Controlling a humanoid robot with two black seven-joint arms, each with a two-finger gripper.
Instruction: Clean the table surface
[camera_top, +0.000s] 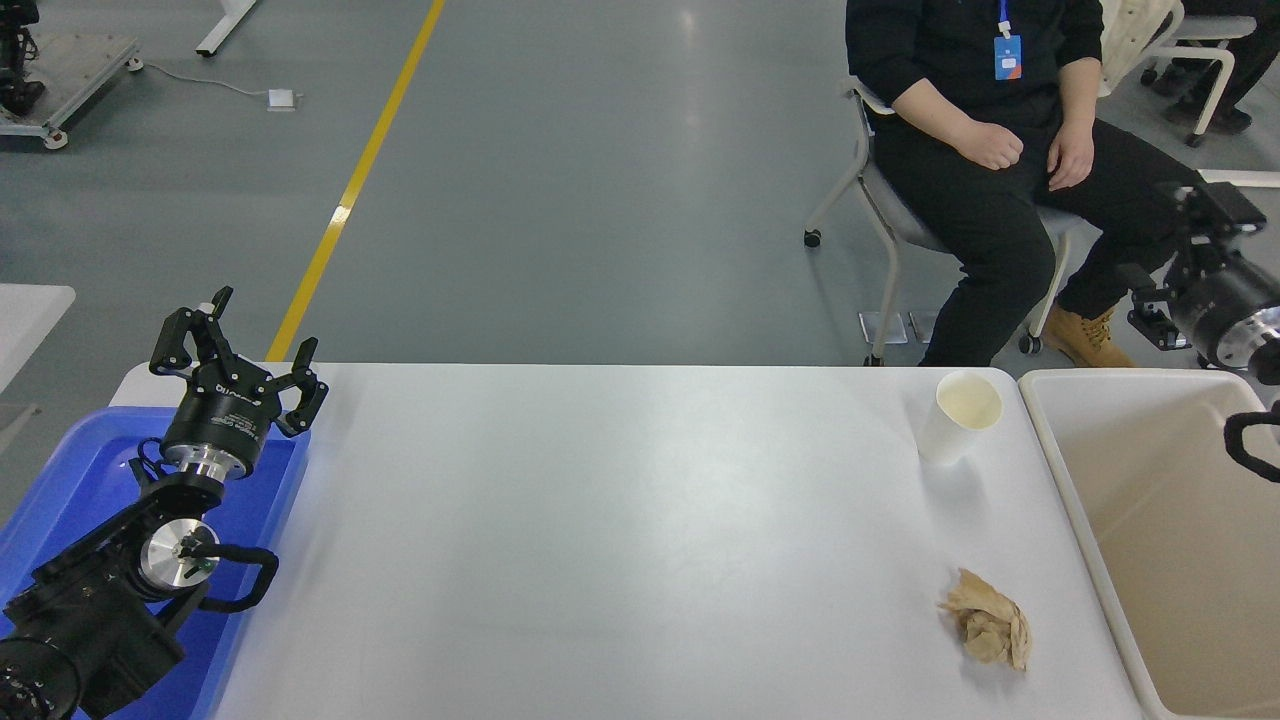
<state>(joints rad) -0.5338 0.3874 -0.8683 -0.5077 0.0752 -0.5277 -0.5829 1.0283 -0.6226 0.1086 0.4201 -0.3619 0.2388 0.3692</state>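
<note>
The surface (620, 540) is filling the lower middle of the view, its long axis running from 9 to 3 o'clock, its short sides facing the tray (70, 480) and the bin (1080, 500). Two pieces of litter are lying on it: a paper cup (960, 418) standing upright at about 2 o'clock and a crumpled brown wad (988, 630) at about 4 o'clock, both near the bin. The right gripper (1185, 255) is hanging empty above the bin's far edge at 3 o'clock; how far it is open I cannot tell. The left gripper (240, 355) is sitting parked at 9 o'clock over the tray, fingers spread, holding nothing. Judging by this, clearing is only starting: the next move is calling for the right arm to swing a little inward and drop onto one piece.
</note>
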